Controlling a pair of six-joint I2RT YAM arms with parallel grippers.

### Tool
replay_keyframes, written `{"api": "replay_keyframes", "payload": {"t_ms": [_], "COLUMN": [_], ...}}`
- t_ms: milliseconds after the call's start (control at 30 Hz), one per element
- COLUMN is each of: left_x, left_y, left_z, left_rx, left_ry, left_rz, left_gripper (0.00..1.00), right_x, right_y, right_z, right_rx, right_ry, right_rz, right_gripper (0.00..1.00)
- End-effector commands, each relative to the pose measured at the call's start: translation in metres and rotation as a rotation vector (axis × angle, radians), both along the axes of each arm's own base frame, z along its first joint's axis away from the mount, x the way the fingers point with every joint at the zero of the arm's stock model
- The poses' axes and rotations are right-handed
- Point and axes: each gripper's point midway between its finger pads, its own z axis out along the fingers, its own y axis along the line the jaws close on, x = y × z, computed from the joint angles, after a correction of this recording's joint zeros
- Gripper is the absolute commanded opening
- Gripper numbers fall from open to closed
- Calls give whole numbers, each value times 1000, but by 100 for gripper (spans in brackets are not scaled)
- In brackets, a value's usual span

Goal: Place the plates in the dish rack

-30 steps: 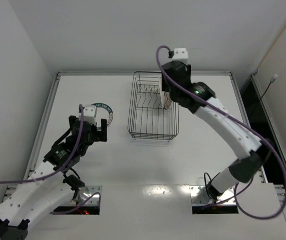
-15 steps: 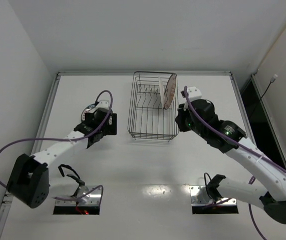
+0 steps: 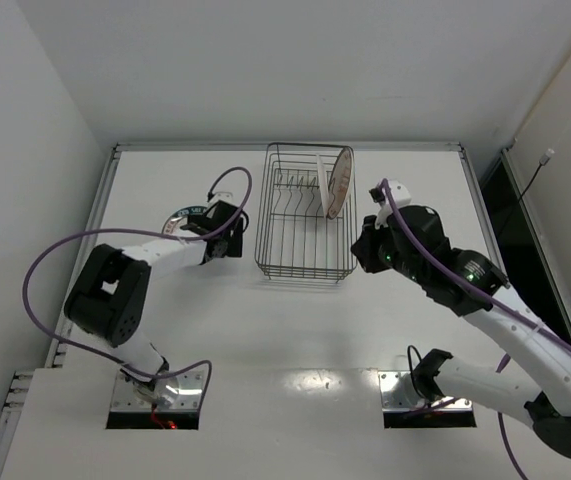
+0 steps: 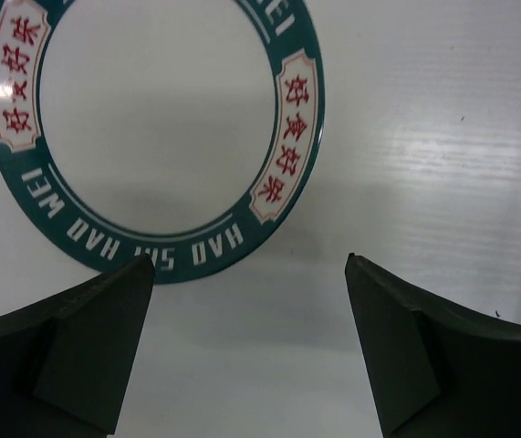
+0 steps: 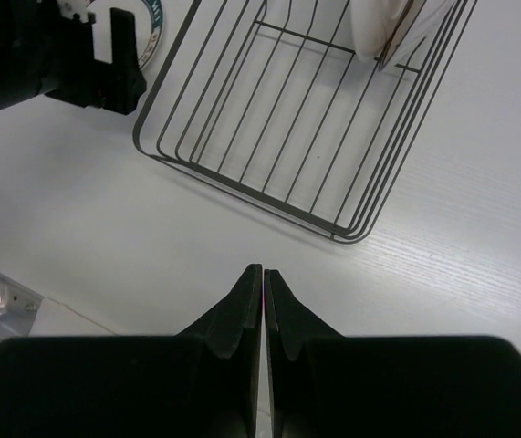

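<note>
Left gripper (image 4: 248, 266), jaws apart, should be just short of the teal-rimmed plate (image 4: 155, 119) (it probably lies flat). Right gripper (image 5: 263, 274) is pinched together, empty.

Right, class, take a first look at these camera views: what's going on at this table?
Two robot arms are loading plates into a black wire dish rack. What look like two racked plates stand on edge at its far right end. The left end effector is open, with a teal-rimmed plate lying flat on the table just ahead of its fingers, not gripped. The right end effector is shut and empty, beside the rack's near right corner.
</note>
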Motion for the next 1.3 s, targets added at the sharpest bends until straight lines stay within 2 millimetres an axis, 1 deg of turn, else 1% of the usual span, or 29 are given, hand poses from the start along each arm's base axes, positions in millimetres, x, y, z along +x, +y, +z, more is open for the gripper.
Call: {"api": "replay_keyframes", "payload": {"t_ms": [0, 33, 67, 100, 167, 200, 233, 267, 300, 333, 367, 467, 500, 533, 567, 600, 667, 700, 800, 867, 900, 933, 1000, 1033, 1067, 1100, 1167, 1233, 1267], "left_x": [34, 37, 38, 48, 51, 52, 58, 53, 56, 56, 56, 48, 43, 43, 41, 40, 39, 35, 41, 40, 48, 47, 52, 58, 61, 64, 67, 67, 70], "left_y": [1, 7, 7, 10, 11, 15, 12, 15, 14, 18, 16, 24, 27, 29, 29, 30, 31, 32, 35, 44, 43, 46, 45, 39, 35, 25, 21, 16, 7], "left_z": [20, 7, 2, 6, -12, -17, -17, -28, -25, -30, -31, -47, -56, -60, -65, -68, -71, -74, -48, -29, 1, 12, 45, 77, 96, 131, 166, 194, 224], "left_rx": [54, 87, 104, 123, 165, 184, 182, 205, 202, 213, 204, 199, 215, 210, 206, 217, 220, 219, 212, 235, 208, 198, 165, 106, 66, -3, -71, -127, -188], "left_ry": [-73, -35, -10, -14, 43, 64, 60, 98, 90, 106, 110, 153, 180, 192, 205, 211, 219, 227, 155, 99, 10, -23, -100, -172, -219, -288, -364, -406, -460], "left_rz": [16, 24, 16, 25, 16, 11, 11, -1, 0, 0, -7, -10, -20, -16, -22, -18, -18, -12, 25, 67, 98, 120, 142, 141, 145, 137, 154, 156, 121], "left_gripper": [83, 83, 83, 82, 79, 78, 72, 69, 62, 59, 55, 42, 30, 22, 9, 0, 0, 0, 0, 0, 0, 0, 0, 0, 0, 0, 0, 0, 0], "right_x": [-10, -11, -12, -14, -17, -17, -18, -21, -21, -22, -21, -22, -21, -21, -20, -19, -16, -16, -16, -16, -17, -18, -21, -24, -22, -24, -26, -28, -28], "right_y": [3, 2, 2, 0, -2, -2, -3, -5, -5, -6, -5, -6, -5, -5, -3, -3, 0, 1, 1, 1, 0, -1, -7, -9, -11, -15, -18, -21, -23], "right_z": [16, 20, 15, 18, 15, 15, 13, 13, 13, 11, 16, 18, 20, 20, 18, 22, 19, 23, 23, 23, 26, 28, 19, 16, 16, 17, 11, 7, 5], "right_rx": [73, 82, 81, 91, 92, 99, 92, 91, 91, 85, 92, 92, 92, 92, 93, 100, 99, 106, 114, 114, 121, 127, 109, 105, 100, 103, 101, 108, 112], "right_ry": [-8, -18, -5, -16, -4, 0, 8, 9, 9, 16, 8, 8, 8, 8, 19, 11, 23, 16, 21, 21, 13, 6, 26, 30, 26, 14, 21, 34, 35], "right_rz": [15, 15, 11, 11, 5, 1, 0, 0, 0, 0, 0, 0, 0, 0, -5, -4, -9, -9, -14, -14, -14, -13, -24, -24, -34, -43, -56, -76, -91], "right_gripper": [2, 2, 2, 2, 3, 3, 3, 3, 3, 3, 3, 4, 4, 4, 4, 4, 4, 4, 4, 5, 5, 5, 5, 5, 5, 5, 7, 7, 7]}}
